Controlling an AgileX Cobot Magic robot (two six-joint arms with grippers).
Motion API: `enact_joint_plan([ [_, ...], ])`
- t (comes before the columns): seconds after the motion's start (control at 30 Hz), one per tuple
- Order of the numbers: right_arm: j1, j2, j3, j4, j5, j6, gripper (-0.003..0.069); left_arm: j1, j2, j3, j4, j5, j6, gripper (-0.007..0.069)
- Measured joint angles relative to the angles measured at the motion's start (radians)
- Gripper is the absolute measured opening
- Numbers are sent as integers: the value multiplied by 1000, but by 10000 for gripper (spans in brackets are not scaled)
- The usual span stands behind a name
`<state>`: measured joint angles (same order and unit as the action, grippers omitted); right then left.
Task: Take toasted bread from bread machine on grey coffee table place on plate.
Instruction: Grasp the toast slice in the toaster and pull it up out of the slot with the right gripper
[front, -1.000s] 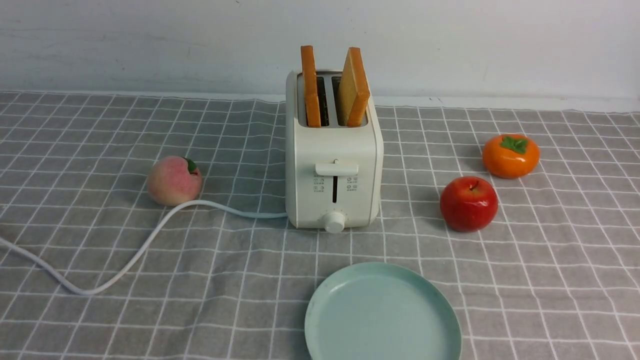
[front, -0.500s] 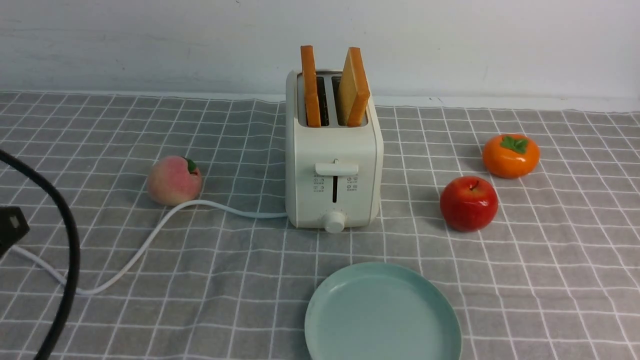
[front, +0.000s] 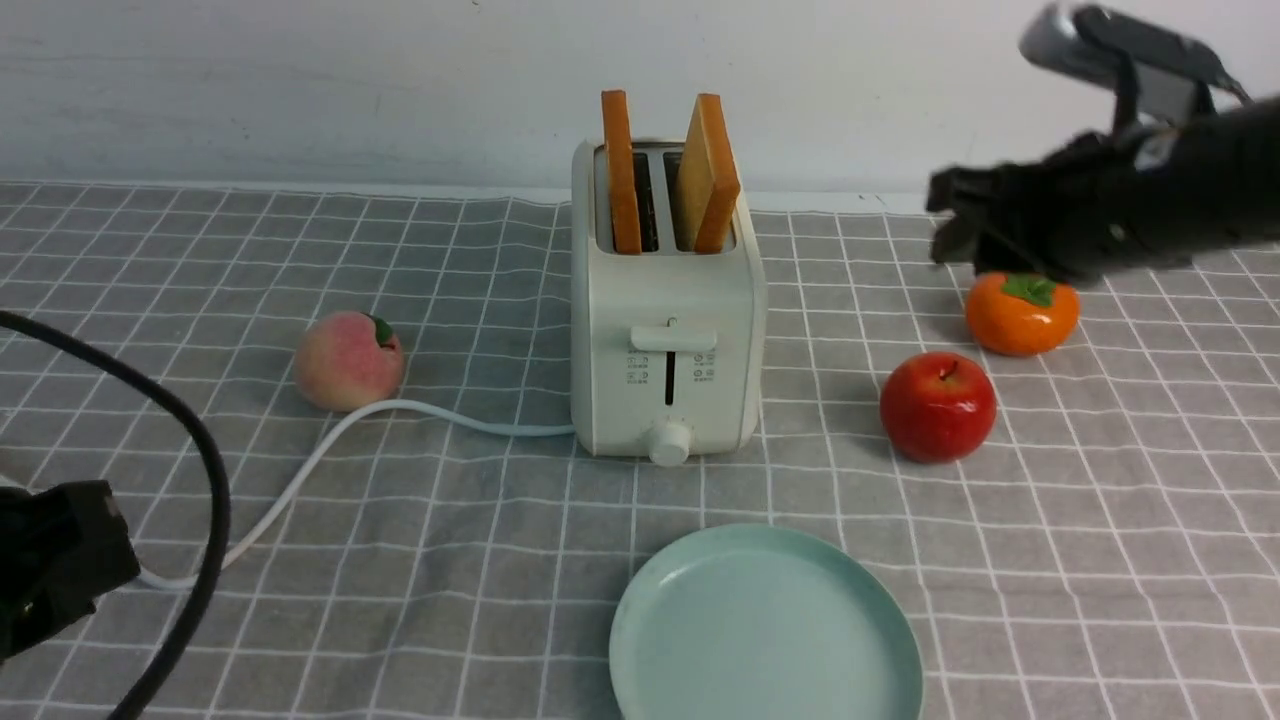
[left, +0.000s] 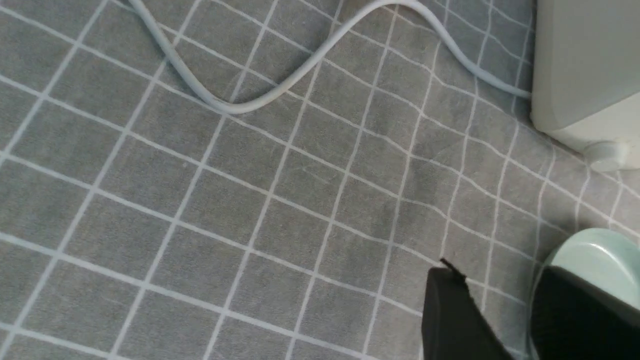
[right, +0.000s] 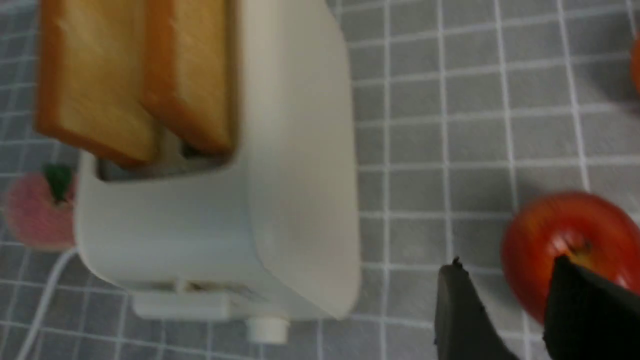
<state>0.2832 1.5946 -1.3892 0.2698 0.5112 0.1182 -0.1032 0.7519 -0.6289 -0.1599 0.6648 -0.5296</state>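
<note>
Two slices of toasted bread (front: 620, 170) (front: 708, 175) stand upright in the slots of the cream-white bread machine (front: 665, 340) on the grey coffee table (front: 1100, 550). The mint-green plate (front: 765, 630) lies bare in front of it. My right gripper (front: 940, 222) hovers to the right of the bread machine, about level with its top, open and holding nothing (right: 505, 272). Its wrist view shows both slices (right: 95, 85) (right: 192, 75) from above. My left gripper (left: 492, 280) is low over the cloth at the near left, open and holding nothing, with the plate's rim (left: 595, 255) at the edge of its wrist view.
A red apple (front: 937, 405) and an orange persimmon (front: 1020, 310) sit to the right of the bread machine, under the right arm. A peach (front: 348, 360) sits on its left. Its white cord (front: 300, 470) trails to the near left, past the left arm's black cable (front: 205, 520).
Both arms have come into the front view. The left came down at the lower left edge, and the right swung in from the right above the persimmon. Bread, bread machine and plate have not moved.
</note>
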Motion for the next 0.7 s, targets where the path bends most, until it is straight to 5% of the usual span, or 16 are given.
enact_joint_plan([
  [0.43,133,403,-472,22,-46,-144,414,-53,6,0,-17,-23,0,237],
  [0.6,131,466,-474,22,-99,-150,398,-63,6,0,-16,-23,0,238],
  [0.7,131,475,-474,22,-100,-150,304,-63,6,0,-16,-23,0,238],
])
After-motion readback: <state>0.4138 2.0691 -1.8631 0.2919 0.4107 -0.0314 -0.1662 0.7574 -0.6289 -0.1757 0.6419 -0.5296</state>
